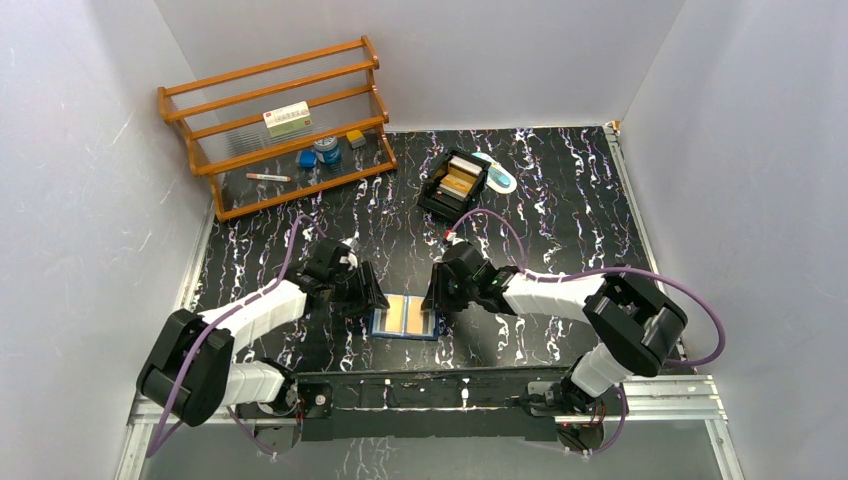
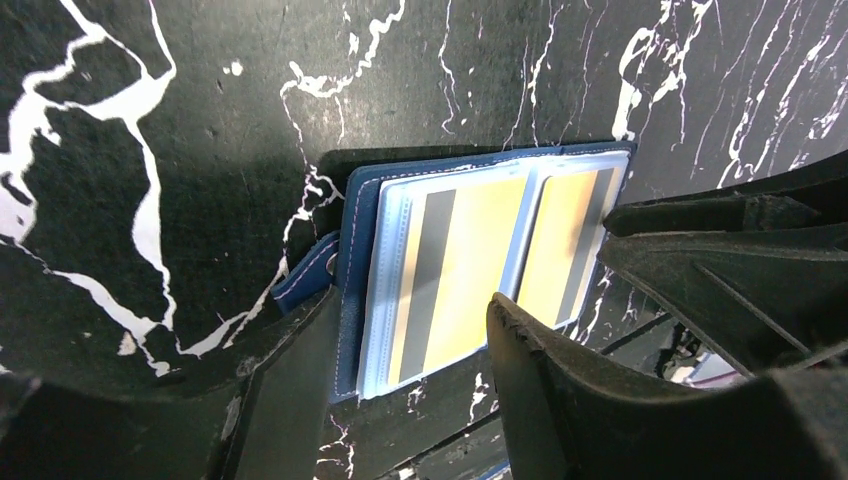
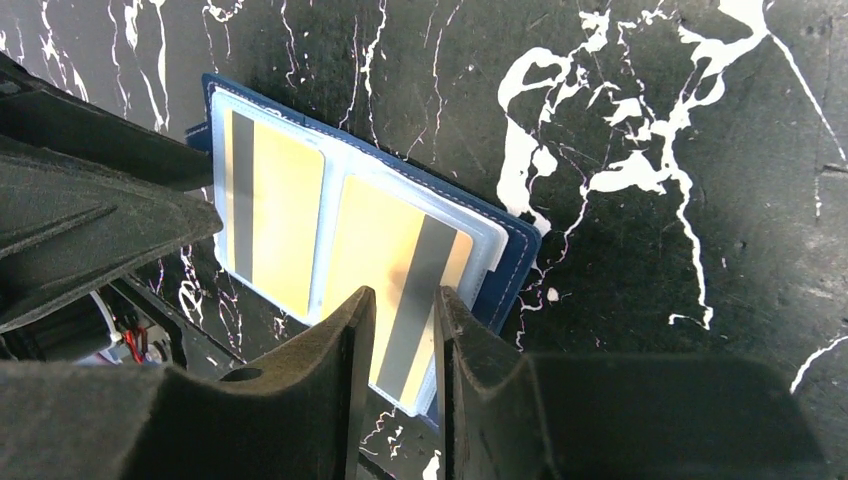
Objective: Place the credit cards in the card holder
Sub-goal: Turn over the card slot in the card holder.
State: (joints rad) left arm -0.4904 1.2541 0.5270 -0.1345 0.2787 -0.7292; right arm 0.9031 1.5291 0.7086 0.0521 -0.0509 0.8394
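The card holder [image 1: 405,318] lies open and flat on the table [image 1: 560,230], close to the near edge, right between the two arms. Two gold credit cards [image 3: 285,215] sit in its clear pockets, one on each side, each with a grey stripe. The left gripper [image 2: 410,330] hangs low over the left side of the holder, with its fingers wide apart and nothing held between them. The right gripper [image 3: 405,295] is down over the right card. Its fingers are close together with only a thin gap, and I cannot tell if they pinch the card or the pocket edge or hold nothing. I think the step now is seating that right card fully in its pocket. More cards [image 1: 460,182] wait in the black tray [image 1: 430,200], far back on the table. Next, I think the right arm must ease off and lift straight up so the card does not slide out, and then one arm can reach to the tray for another card
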